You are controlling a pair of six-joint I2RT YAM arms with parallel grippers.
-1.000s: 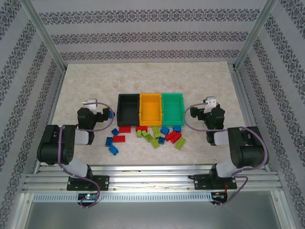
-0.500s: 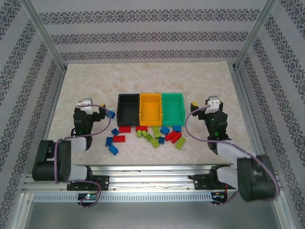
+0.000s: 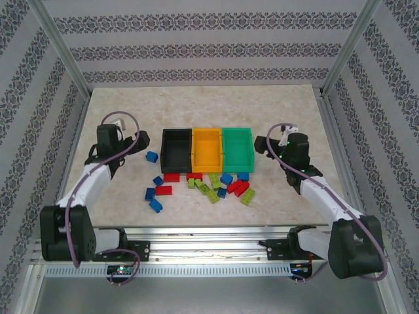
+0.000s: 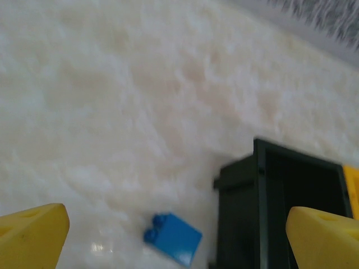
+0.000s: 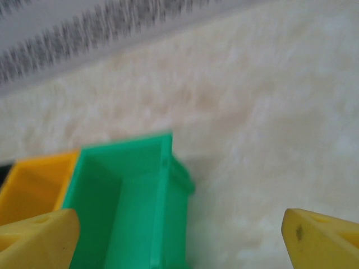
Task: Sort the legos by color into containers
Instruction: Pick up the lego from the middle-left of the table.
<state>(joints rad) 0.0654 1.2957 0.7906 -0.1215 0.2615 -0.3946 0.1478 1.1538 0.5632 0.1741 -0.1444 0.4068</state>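
The table [image 3: 196, 108] carries three containers in a row at its middle, walls touching: the black bin [image 3: 177, 149], the orange-yellow bin [image 3: 207, 149] and the green bin [image 3: 237, 148]. The left gripper [image 3: 141, 141] hangs at 9 o'clock of the black bin, its yellow fingers [image 4: 31, 232] spread wide (they sit at the wrist view's lower corners). The right gripper [image 3: 262, 145] hangs at 3 o'clock of the green bin, its fingers [image 5: 33, 238] likewise wide apart. The legos [image 3: 208, 185] lie loose at 6 o'clock of the bins, blue, red and yellow-green mixed. One blue brick [image 3: 152, 156] lies at 8 o'clock of the black bin, just beside it.
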